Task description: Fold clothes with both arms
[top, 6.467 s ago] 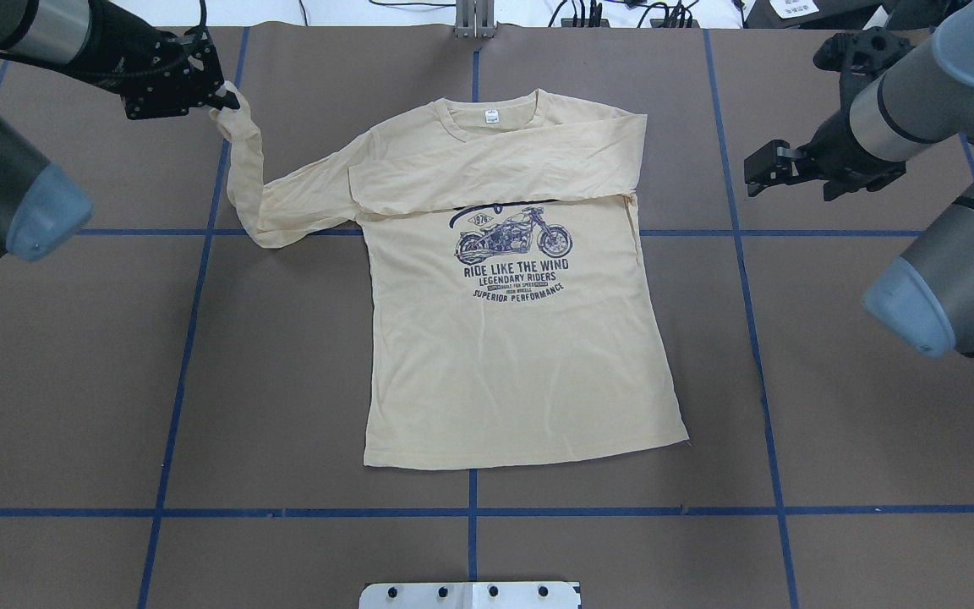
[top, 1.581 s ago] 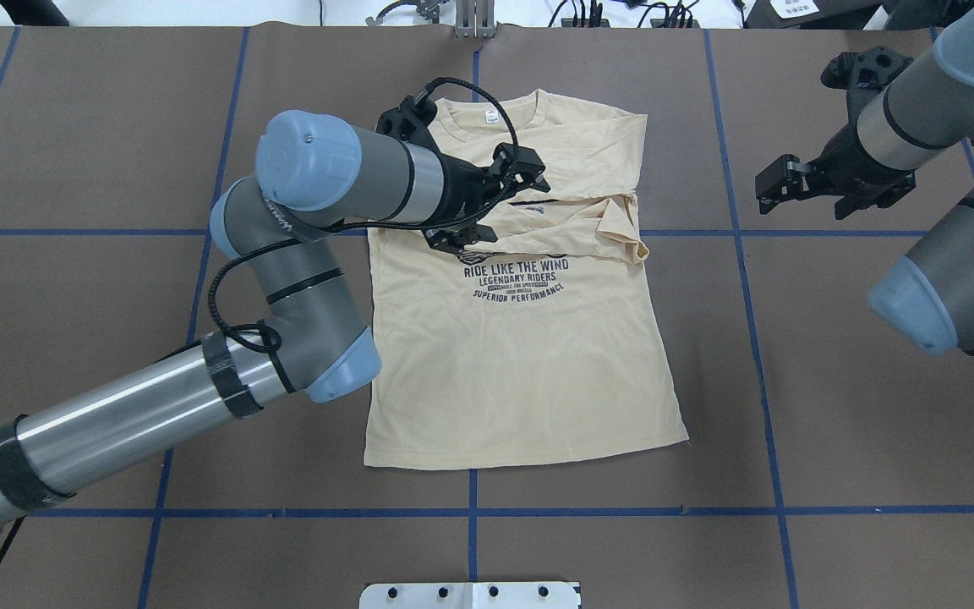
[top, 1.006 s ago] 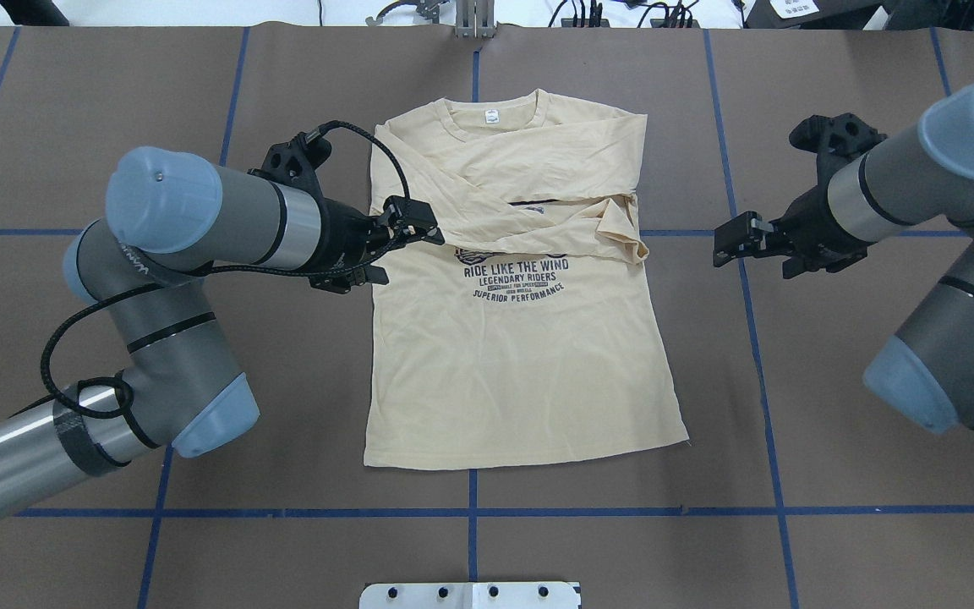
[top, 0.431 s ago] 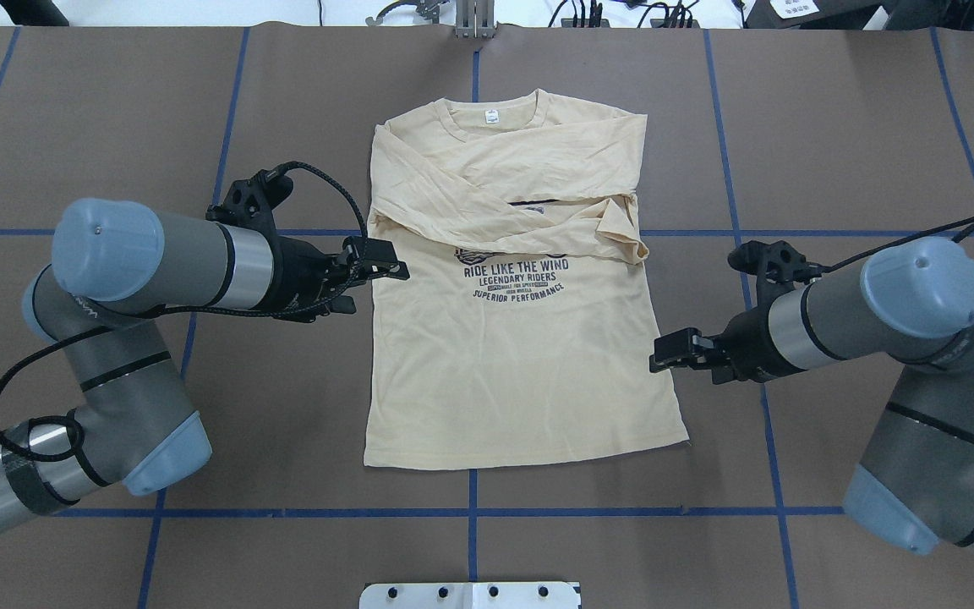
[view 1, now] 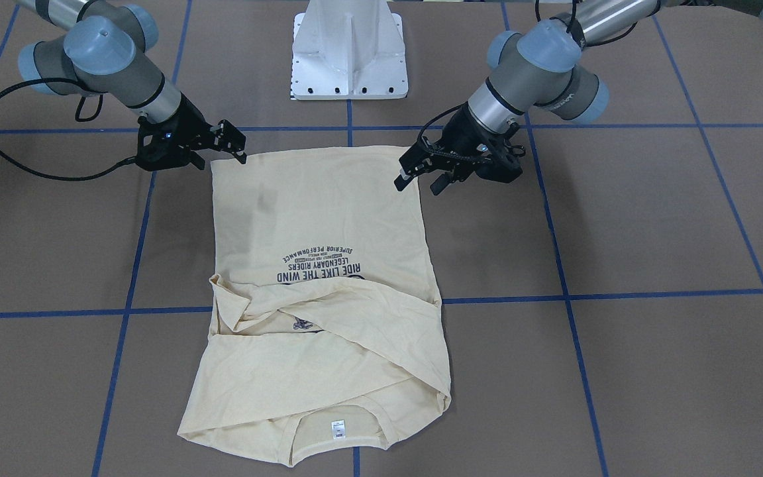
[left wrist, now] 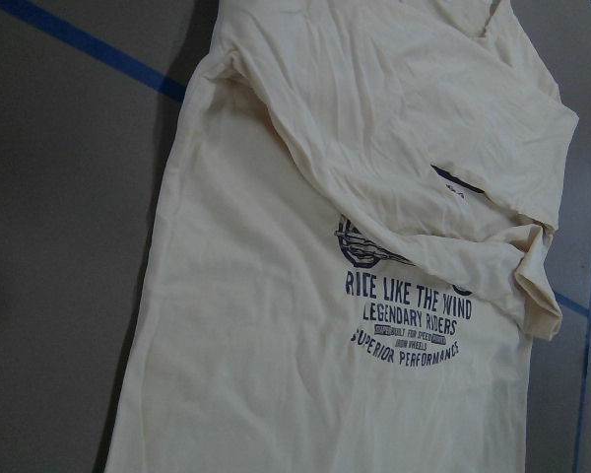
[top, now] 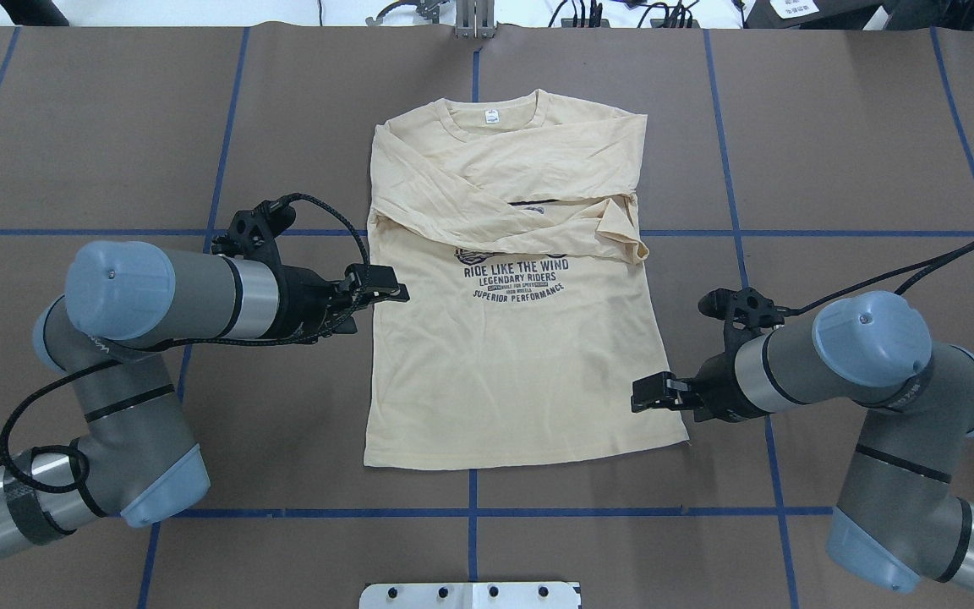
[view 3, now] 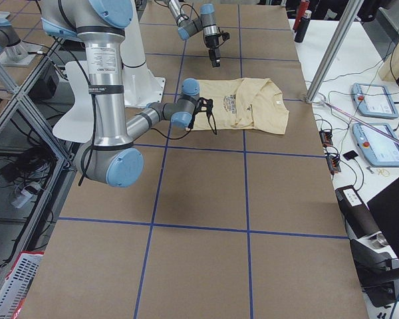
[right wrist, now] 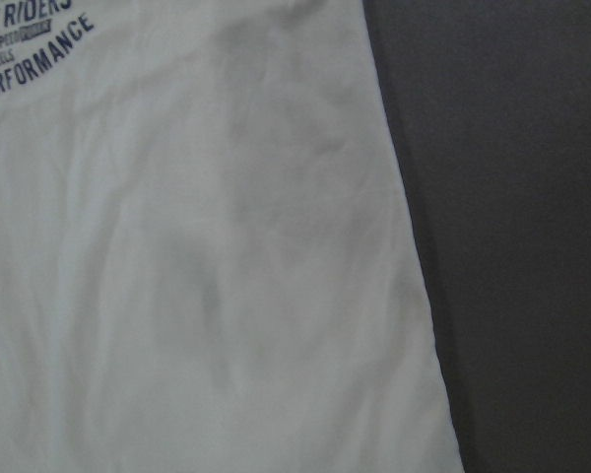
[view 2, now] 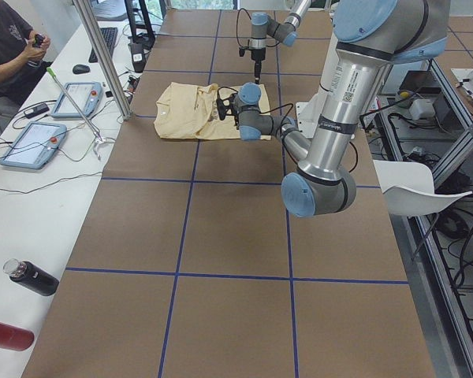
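Observation:
The cream-yellow T-shirt (top: pixel 512 364) lies flat, print (top: pixel 514 279) up, neck label (top: pixel 492 117) at the far end. Both sleeves are folded across the chest. My left gripper (top: pixel 394 292) is open and empty over the shirt's left edge. In the front view, the left gripper (view 1: pixel 414 182) sits by the hem corner. My right gripper (top: pixel 643 397) is open and empty over the shirt's right edge near the hem. In the front view, the right gripper (view 1: pixel 236 146) is at the other hem corner. The wrist views show the shirt (left wrist: pixel 305 325) (right wrist: pixel 197 276) and the table beside it, no fingers.
Blue tape lines cross the brown table cover (top: pixel 834 127). The white pedestal base (view 1: pixel 350 53) stands at the robot's side of the table. An operator (view 2: pixel 8 47), tablets and bottles (view 2: pixel 31 277) are along the far side, with a metal post (view 2: pixel 102 63) there.
The left gripper laid the left sleeve across the chest, let go, and drew back to the shirt's left edge. The right gripper moved from the far right toward the hem.

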### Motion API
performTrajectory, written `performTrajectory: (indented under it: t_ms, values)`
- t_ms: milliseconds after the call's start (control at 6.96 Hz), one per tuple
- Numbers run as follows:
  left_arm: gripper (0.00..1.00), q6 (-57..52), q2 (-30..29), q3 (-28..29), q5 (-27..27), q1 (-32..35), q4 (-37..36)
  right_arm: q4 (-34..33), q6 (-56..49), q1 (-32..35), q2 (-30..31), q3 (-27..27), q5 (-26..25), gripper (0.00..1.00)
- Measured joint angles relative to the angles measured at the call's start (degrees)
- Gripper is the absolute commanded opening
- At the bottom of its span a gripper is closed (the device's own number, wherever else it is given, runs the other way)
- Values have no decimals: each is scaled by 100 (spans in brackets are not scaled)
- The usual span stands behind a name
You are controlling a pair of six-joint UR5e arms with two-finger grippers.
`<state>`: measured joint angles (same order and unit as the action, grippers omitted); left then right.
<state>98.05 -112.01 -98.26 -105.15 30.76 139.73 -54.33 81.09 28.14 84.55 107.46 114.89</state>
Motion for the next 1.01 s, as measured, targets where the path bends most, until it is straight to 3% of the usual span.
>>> performTrajectory:
  t_ms: [287,575,1006]
  values:
    - [100,-4,-1,-21,119,-62,2,2,73,-23,27,-52,-19,100]
    - [100,-5,-8,-21,133,-69,2,-6,84,-30,41,-125,-63,92]
    - [100,-5,-27,-18,135,-84,2,-23,85,-43,44,-174,-104,92]
